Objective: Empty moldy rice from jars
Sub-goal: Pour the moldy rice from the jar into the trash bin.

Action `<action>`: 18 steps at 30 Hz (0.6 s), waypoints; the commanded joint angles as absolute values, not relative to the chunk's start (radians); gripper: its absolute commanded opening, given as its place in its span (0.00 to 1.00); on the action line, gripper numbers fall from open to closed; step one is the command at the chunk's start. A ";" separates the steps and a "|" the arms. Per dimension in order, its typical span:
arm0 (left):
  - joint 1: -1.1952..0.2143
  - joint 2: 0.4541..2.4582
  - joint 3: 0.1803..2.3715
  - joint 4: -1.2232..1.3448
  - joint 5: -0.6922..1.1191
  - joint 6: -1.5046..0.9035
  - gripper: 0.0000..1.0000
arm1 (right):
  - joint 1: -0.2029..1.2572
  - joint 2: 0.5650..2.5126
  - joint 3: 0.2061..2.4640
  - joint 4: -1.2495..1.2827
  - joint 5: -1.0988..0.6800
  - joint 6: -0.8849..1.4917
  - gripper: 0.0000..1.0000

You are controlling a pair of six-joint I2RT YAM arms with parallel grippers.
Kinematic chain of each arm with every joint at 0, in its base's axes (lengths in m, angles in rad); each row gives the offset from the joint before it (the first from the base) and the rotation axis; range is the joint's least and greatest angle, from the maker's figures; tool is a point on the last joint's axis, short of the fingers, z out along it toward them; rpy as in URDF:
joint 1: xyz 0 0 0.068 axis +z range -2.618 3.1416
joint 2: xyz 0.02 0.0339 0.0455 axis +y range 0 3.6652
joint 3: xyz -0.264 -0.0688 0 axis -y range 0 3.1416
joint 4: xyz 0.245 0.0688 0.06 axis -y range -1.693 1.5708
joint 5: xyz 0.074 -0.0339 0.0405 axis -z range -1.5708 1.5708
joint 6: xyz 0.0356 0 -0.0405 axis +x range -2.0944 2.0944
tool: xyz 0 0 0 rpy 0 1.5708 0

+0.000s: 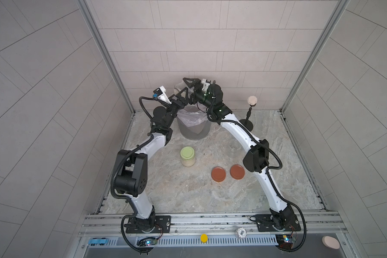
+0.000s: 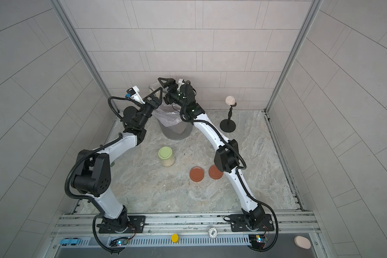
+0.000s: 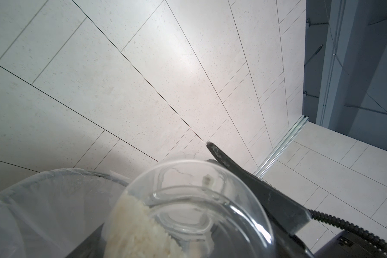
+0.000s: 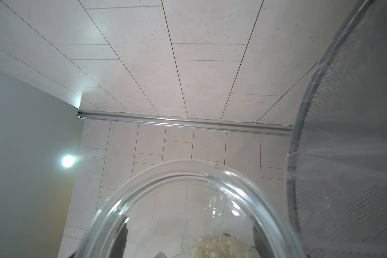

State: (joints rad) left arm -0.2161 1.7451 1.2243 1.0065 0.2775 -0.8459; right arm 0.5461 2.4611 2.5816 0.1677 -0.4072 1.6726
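Observation:
A lidless clear jar (image 1: 178, 88) (image 2: 152, 87) hangs tilted above the grey bin (image 1: 193, 131). My right gripper (image 1: 188, 87) (image 4: 190, 236) is shut on it; its dark fingers (image 4: 125, 236) show through the glass on both sides. The moldy rice (image 3: 132, 223) (image 4: 217, 245) clings along one inner side of this jar (image 3: 188, 201) (image 4: 188, 189). My left gripper (image 1: 181, 96) (image 2: 154, 96) is pressed close to the same jar, its jaws hidden. A green-lidded jar (image 1: 187, 156) (image 2: 165, 156) with rice inside stands on the table. An empty lidless jar (image 1: 234, 146) stands by my right arm.
Two rust-red lids (image 1: 218, 174) (image 1: 237, 172) lie flat near the right forearm. A black stand with a pale round head (image 1: 247, 118) is at the back right. The bin's plastic liner (image 3: 31, 189) and mesh wall (image 4: 344, 111) are close beside the jar.

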 commanded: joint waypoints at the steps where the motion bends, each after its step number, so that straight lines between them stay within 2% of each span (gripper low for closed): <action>1: -0.218 1.736 1.275 1.078 0.275 -0.874 0.00 | 0.546 2.424 2.589 0.189 -0.450 1.704 0.92; 3: -0.218 1.738 1.279 1.080 0.278 -0.873 0.00 | 0.545 2.421 2.586 0.169 -0.454 1.704 0.99; 12: -0.219 1.762 1.305 1.106 0.262 -0.894 0.00 | 0.539 2.401 2.575 0.064 -0.473 1.702 1.00; 18: -0.221 1.777 1.338 1.115 0.258 -0.902 0.00 | 0.536 2.332 2.447 0.073 -0.466 1.699 1.00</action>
State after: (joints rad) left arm -0.2169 1.7958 1.2598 0.9741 0.2726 -0.8833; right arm 0.5335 2.4111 2.4908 0.0860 -0.4511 1.6779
